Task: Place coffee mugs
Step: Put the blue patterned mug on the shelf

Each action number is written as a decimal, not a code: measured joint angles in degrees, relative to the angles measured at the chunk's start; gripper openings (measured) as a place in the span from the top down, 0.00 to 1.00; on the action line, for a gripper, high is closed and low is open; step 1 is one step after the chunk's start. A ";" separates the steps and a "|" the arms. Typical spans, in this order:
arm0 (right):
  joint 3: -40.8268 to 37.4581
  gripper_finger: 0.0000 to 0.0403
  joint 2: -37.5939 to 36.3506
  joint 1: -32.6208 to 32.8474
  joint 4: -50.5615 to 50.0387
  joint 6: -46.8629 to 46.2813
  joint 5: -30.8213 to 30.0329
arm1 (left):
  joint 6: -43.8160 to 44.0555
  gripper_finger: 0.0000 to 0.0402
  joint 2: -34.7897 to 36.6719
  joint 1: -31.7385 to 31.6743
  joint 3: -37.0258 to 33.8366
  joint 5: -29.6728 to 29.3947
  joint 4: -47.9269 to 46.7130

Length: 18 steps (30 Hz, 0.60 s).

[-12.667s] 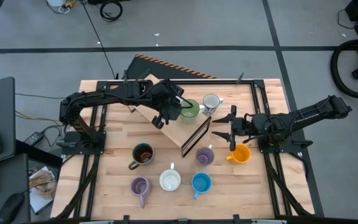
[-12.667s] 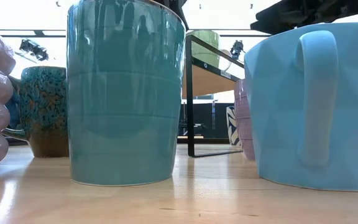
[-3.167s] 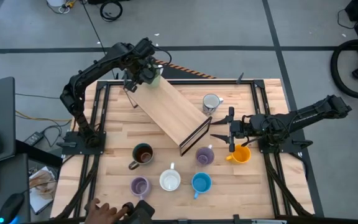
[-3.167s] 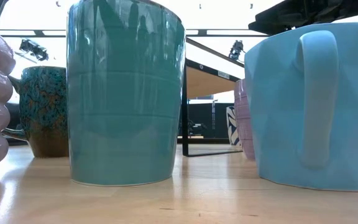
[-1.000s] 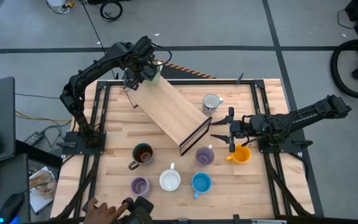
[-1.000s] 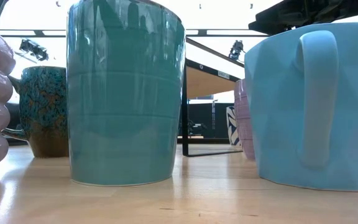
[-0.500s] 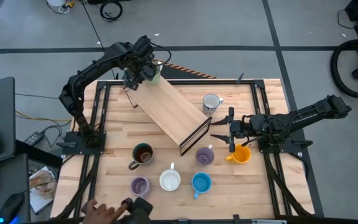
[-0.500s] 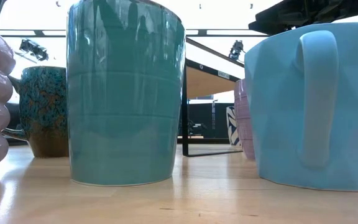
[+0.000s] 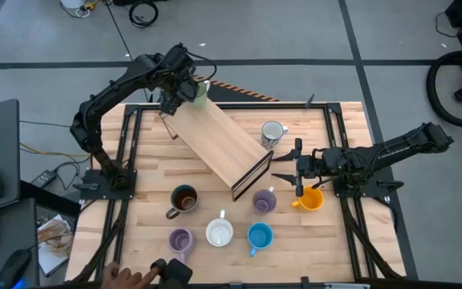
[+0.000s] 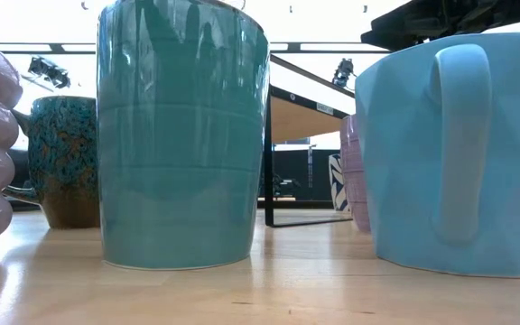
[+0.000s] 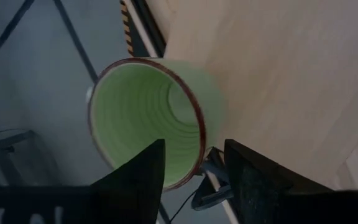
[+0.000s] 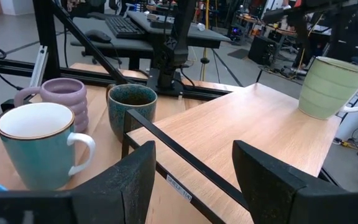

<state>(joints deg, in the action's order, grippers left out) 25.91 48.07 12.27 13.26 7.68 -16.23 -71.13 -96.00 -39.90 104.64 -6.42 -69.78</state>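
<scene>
My left end effector [image 9: 184, 87] stood open around the rim of the green mug [image 9: 198, 90] at the wooden shelf's [image 9: 220, 139] far corner — apparently set down. Released too near the edge, it could topple off. My right end effector [image 9: 283, 166] waited open beside the orange mug [image 9: 310, 198].

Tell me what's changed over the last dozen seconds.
The left gripper carried the green mug from the shelf's middle to its far corner. The right gripper and the other seven mugs stayed put.
</scene>
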 joint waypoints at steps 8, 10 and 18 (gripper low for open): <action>0.00 0.46 0.15 0.00 0.02 0.26 -0.03 | 7.14 0.57 2.87 3.34 0.00 2.04 6.66; 0.00 0.46 0.81 0.00 0.18 0.26 -0.04 | 12.06 0.57 3.29 4.98 0.02 5.69 8.07; 0.00 0.46 4.34 0.02 3.96 0.16 0.82 | 41.57 0.57 2.65 13.06 0.02 19.05 9.08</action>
<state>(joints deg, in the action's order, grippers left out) 25.91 52.41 12.29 17.22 7.85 -15.40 -29.56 -93.35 -26.84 104.66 12.63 -60.70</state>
